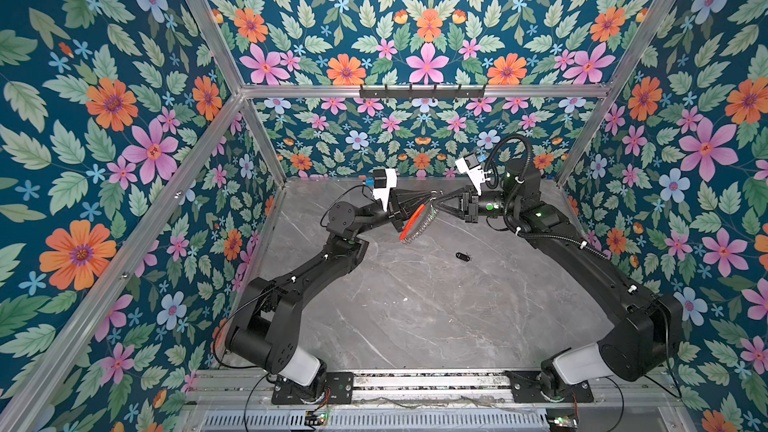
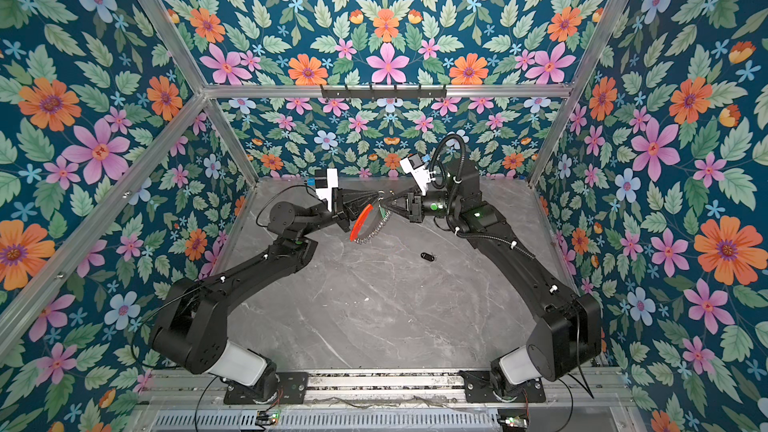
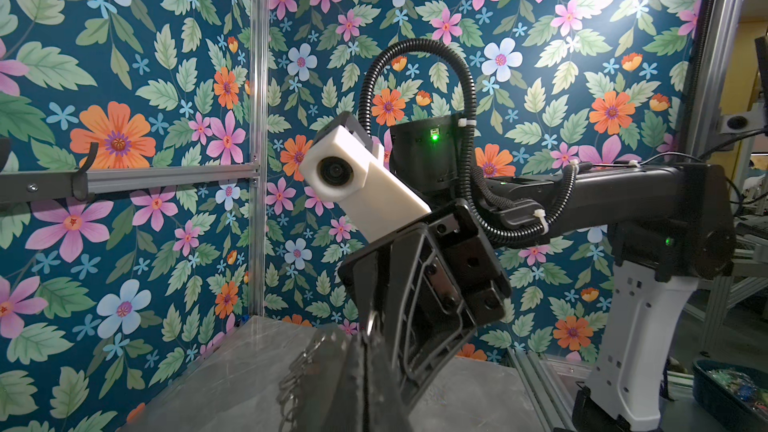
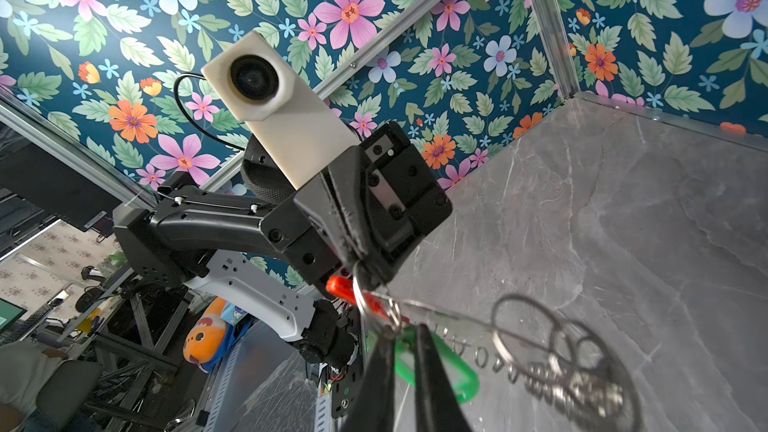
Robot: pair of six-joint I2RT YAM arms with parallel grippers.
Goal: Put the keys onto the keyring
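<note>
The left gripper point(image 4: 364, 272) clamps shut on the large grey metal hoop with a red arc point(image 1: 411, 222), and the right gripper's point(image 4: 405, 334) near-closed jaws pinch the green-tagged key point(image 4: 457, 384) just beside it, so a slack pinch could drop that key short of the small silver split rings point(image 4: 577, 388).

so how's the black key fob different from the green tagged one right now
Colour: the black fob is dark and oval; the green tag is bright green. Place: the black fob lies alone on the table; the green tag is up in the air at the right gripper, beside the keyring. Both are small next to the keyring.
</note>
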